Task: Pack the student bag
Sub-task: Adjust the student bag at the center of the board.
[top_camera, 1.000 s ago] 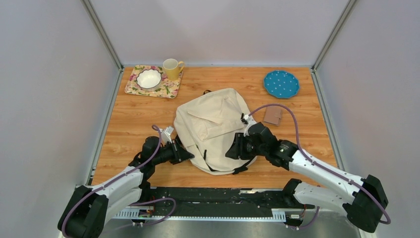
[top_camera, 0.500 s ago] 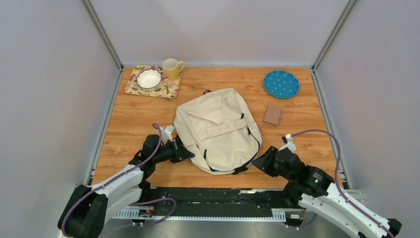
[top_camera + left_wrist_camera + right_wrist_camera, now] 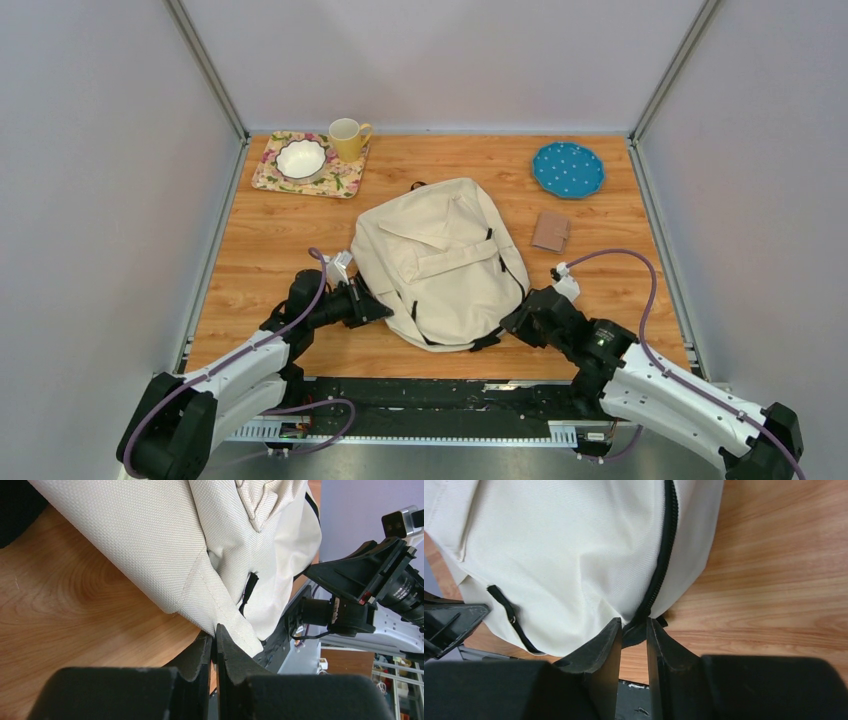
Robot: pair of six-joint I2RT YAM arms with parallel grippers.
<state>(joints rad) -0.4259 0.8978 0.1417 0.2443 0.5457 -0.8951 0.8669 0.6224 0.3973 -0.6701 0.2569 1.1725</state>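
Two grippers flank the near end of the student bag [image 3: 440, 262], which lies flat on the wooden table [image 3: 260, 250] with its front up and its top loop pointing away from the arms. The division of labour seems plain enough. The left gripper [image 3: 214, 631] has its fingers pressed together on a fold of cloth at the bag's near-left corner, I would say to anchor the bag so it cannot slide. The right gripper [image 3: 634, 626], at the bag's near-right corner, has its fingers drawn in close on the black zip tab [image 3: 636, 636] where the zip [image 3: 665, 555] ends (that looks like the start of an opening pull, though nothing is open yet). The bag itself is cream woven canvas, soft and slightly slumped, with a slanted flap pocket across the front, thin black strap ends near its base and a black loop at the top. As far as the right wrist view shows, the zip teeth are closed. Just beyond the bag's right side sits what looks like a small brown wallet [image 3: 550, 232], with a blue plate [image 3: 568, 169] farther off past it. Beyond the bag's far-left side a floral tray [image 3: 263, 178] carries a white bowl [image 3: 301, 157], with a yellow mug [image 3: 347, 139] at its far edge.
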